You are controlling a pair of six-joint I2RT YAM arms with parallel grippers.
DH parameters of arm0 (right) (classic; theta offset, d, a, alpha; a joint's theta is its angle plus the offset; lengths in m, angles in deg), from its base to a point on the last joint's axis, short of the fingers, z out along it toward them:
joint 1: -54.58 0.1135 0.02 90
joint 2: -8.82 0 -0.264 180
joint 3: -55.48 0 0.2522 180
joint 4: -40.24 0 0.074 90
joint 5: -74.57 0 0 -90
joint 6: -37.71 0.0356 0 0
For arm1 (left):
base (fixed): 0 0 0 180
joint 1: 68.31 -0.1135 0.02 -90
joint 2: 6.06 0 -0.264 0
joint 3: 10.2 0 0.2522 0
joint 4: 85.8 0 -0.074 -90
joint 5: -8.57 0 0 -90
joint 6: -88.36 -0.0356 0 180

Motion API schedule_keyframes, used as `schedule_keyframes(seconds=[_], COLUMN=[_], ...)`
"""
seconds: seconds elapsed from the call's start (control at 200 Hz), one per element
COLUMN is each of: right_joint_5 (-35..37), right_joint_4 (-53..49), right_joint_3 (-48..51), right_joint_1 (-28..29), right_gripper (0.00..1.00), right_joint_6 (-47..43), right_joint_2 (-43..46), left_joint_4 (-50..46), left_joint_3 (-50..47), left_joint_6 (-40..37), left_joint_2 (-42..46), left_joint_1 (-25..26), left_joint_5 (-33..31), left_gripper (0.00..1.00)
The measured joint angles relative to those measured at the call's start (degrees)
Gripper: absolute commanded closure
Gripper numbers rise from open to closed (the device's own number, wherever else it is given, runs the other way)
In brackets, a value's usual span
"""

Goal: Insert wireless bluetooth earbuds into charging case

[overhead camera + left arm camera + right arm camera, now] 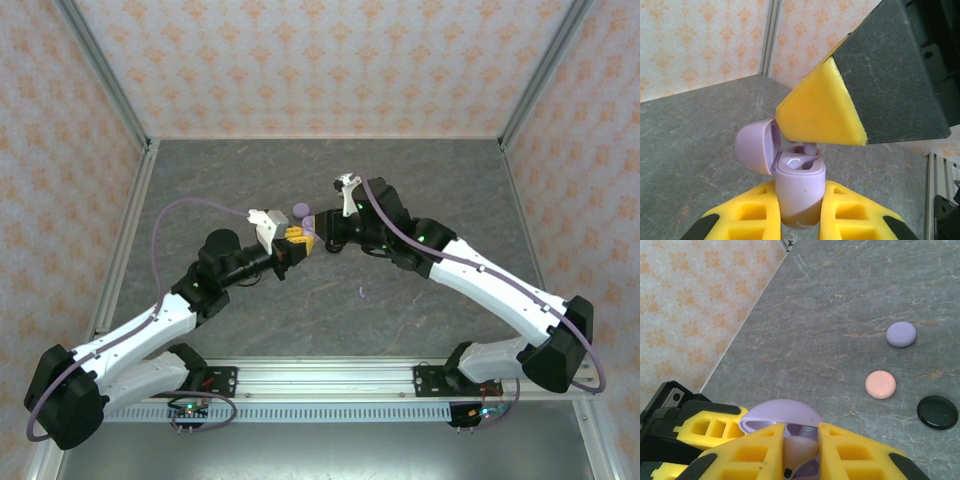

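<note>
A grey, marble-veined table fills the floor of a booth walled in peach-patterned paper, with aluminium posts at the corners and a metal rail along the near edge where both arm bases sit. The table is bare towards the back and along both sides. The right wrist view shows three round discs lying apart from one another: lavender, pink and black. A loose earbud lies on the bare table between the arms, near the right forearm. Both arms reach in from their corners, elbows out, and meet nose to nose at mid-table, raised off the surface. The left gripper is clamped on the body of the lavender charging case, with a yellow finger pressed to each side and the lid swung open to the left. The right gripper comes in from the opposite side, tilted down over the case mouth, and pinches a pale earbud whose stem touches the open cavity.
</note>
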Motion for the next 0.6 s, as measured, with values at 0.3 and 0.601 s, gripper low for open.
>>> schedule_keyframes(seconds=[0.3,0.601], right_joint_5=[0.61,12.41], right_joint_4=[-2.54,-11.89], right_joint_3=[-0.04,-0.66], right_joint_1=[0.24,-1.64], right_gripper=[0.42,0.32], right_joint_6=[-0.17,-1.97], right_joint_2=[0.7,9.42], left_joint_4=[0.02,-0.02], left_joint_3=[0.0,-0.04], left_joint_6=[0.0,-0.07], left_joint_2=[0.0,1.25], left_joint_1=[0.0,0.0], left_joint_5=[-0.02,-0.61], left_gripper=[0.98,0.98])
